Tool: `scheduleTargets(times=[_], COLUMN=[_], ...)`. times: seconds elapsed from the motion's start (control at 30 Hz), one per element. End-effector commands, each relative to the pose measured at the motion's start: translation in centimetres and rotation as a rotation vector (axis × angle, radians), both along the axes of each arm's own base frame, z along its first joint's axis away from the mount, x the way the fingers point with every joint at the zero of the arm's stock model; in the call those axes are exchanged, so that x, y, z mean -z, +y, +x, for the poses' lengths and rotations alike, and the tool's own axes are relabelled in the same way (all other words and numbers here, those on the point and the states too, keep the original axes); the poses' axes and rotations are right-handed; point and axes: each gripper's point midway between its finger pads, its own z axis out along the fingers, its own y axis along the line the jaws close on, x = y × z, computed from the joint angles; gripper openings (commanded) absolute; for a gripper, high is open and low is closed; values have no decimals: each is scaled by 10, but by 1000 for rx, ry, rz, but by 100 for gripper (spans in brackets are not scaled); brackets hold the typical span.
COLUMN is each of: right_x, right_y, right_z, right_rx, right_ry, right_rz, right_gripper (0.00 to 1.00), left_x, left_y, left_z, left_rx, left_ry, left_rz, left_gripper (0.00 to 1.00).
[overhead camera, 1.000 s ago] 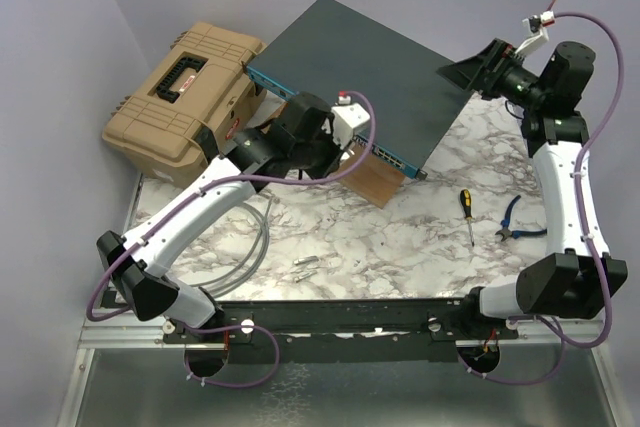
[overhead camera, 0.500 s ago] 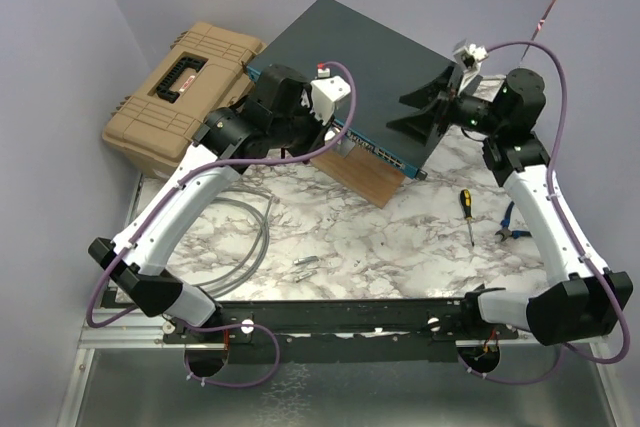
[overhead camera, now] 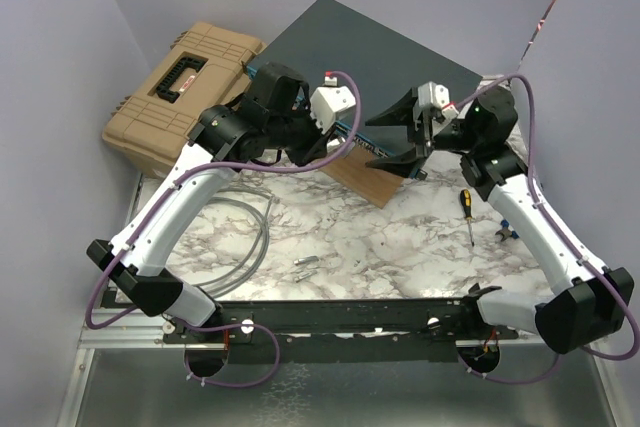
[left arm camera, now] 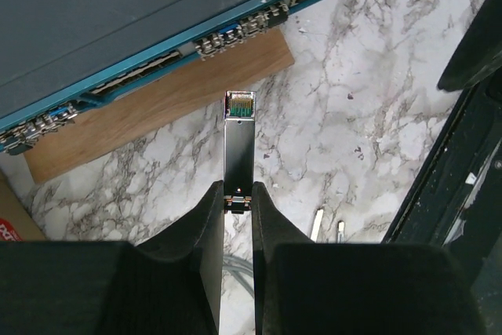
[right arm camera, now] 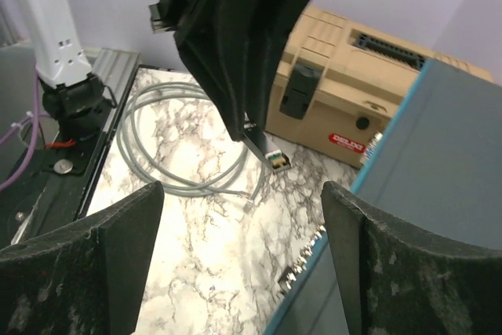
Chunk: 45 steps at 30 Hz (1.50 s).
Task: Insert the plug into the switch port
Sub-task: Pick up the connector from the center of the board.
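1. The left gripper [left arm camera: 238,195] pinches the rear of the plug [left arm camera: 238,151], a slim metal module.
2. The switch [left arm camera: 110,13] lies at the back of the table [left arm camera: 353,123], its blue port face resting on a wooden block [left arm camera: 165,103].
3. The plug tip points at the right gripper, near but not touching.
4. The right gripper [overhead camera: 388,137] is spread and empty beside the switch.
5. Step in hand: the approach. The next move likely calls for closing the right gripper on the plug.

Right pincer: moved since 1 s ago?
Yes. The right pincer swung left and toward the arm bases, from the switch's right edge to the right end of its blue port face. Jaws open.
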Motion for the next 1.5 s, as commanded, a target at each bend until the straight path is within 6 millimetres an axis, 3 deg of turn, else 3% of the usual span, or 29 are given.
scheduleTargets(times=[0.0,0.33,0.83,1.47], right_x=[11,27,28,25], right_y=[13,34,40,44], right_z=[-7,-8,-7,-12], right_rx=[-104,-162,-191,-226], right_ry=[-82,-40,8,37], right_rz=[-24,-54,-57,-54], right_gripper=[82,68,45,39], left_x=[-7,-13,-5,-4], left_y=[-8,-17,-20,-24], left_z=[-18,-33,-34,-32], left_rx=[147,249,271,277], left_ry=[1,11,27,26], left_rz=[-25,-72,-64,-67], left_gripper=[0,0,0,0])
